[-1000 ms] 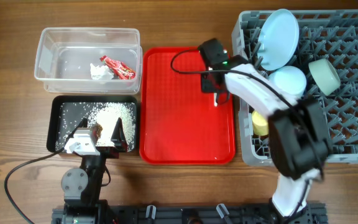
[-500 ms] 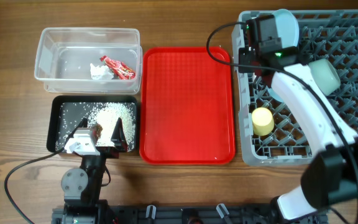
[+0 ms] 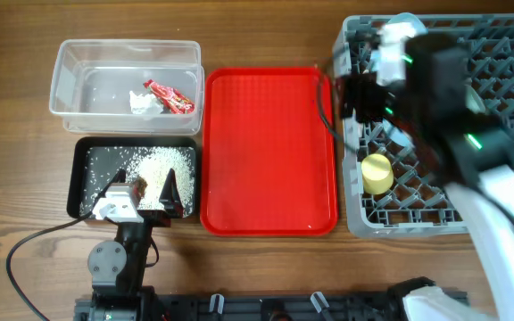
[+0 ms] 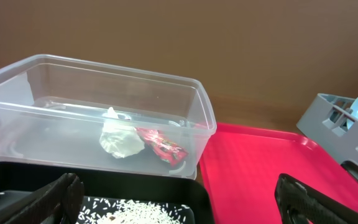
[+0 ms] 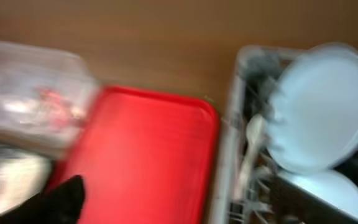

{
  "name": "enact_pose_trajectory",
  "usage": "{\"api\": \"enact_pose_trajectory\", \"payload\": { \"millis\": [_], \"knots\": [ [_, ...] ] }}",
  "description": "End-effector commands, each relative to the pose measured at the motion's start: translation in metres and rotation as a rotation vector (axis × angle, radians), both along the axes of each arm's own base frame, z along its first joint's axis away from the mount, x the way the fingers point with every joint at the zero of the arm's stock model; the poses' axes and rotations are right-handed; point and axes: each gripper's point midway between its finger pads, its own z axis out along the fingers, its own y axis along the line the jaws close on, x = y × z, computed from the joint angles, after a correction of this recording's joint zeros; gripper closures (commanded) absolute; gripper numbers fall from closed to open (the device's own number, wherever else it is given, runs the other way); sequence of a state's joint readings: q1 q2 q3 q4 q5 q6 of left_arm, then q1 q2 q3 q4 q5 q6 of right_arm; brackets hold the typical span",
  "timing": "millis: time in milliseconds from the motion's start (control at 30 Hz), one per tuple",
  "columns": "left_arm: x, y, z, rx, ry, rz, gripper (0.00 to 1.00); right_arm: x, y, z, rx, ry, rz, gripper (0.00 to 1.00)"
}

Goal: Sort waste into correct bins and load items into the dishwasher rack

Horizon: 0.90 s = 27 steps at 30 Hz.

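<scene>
The clear tub (image 3: pixel 78 62) holds the red wrapper (image 3: pixel 173 97) and the white tissue (image 3: pixel 140 102). White rice scraps (image 3: pixel 163 164) lie in the black tray (image 3: pixel 92 147). My left gripper (image 3: pixel 145 190) hangs open over that tray's near end, its fingers (image 4: pixel 55 199) wide apart and empty. My right gripper (image 3: pixel 364 94), blurred, is over the left side of the grey dishwasher rack (image 3: pixel 498 187). It is open with nothing between the fingers (image 5: pixel 58 202). In the rack are a yellow cup (image 3: pixel 377 174), a large light blue plate (image 5: pixel 322 112), a blue bowl (image 5: pixel 319 193) and a white utensil (image 5: pixel 252 134).
The red tray (image 3: pixel 269 152) lies between the bins and the rack, with nothing on it. My right arm covers much of the rack's middle. Bare wooden table surrounds everything.
The right arm lifted a white utensil off the red tray, carried it right to the rack and has opened; the utensil now stands in the rack. The left arm has not moved.
</scene>
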<state>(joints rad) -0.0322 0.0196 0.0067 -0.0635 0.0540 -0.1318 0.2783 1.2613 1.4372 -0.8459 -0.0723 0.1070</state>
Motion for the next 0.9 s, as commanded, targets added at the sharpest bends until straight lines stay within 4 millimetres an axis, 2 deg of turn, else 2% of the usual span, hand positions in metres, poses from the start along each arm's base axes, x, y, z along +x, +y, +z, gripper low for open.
{"api": "enact_pose_trajectory", "payload": {
  "millis": [0,133,267,400,533,633,767,867],
  "knots": [
    [0.000,0.001,-0.002,0.012,0.005,0.000,0.00,-0.043,0.033,0.042,0.207,-0.040,0.180,0.00],
    [0.000,0.001,-0.002,0.012,0.005,0.000,0.00,-0.070,0.020,0.049,0.173,-0.052,0.166,0.00],
    [0.000,0.001,-0.002,0.012,0.005,0.000,0.00,-0.092,0.008,0.079,0.112,-0.208,0.200,0.00],
    [0.000,0.001,-0.002,0.012,0.005,0.000,0.00,-0.115,-0.024,0.094,0.051,-0.293,0.073,0.00],
    [0.000,0.001,-0.002,0.012,0.005,0.000,0.00,-0.122,-0.054,0.101,-0.010,-0.384,-0.059,0.00],
    [0.000,0.001,-0.002,0.012,0.005,0.000,0.00,-0.118,-0.072,0.085,-0.046,-0.434,-0.147,0.00],
    [0.000,0.001,-0.002,0.012,0.005,0.000,0.00,-0.106,-0.088,0.045,-0.042,-0.496,-0.226,0.00],
    [0.000,0.001,-0.002,0.012,0.005,0.000,0.00,-0.103,-0.103,0.006,-0.040,-0.542,-0.298,0.00]
  ]
}}
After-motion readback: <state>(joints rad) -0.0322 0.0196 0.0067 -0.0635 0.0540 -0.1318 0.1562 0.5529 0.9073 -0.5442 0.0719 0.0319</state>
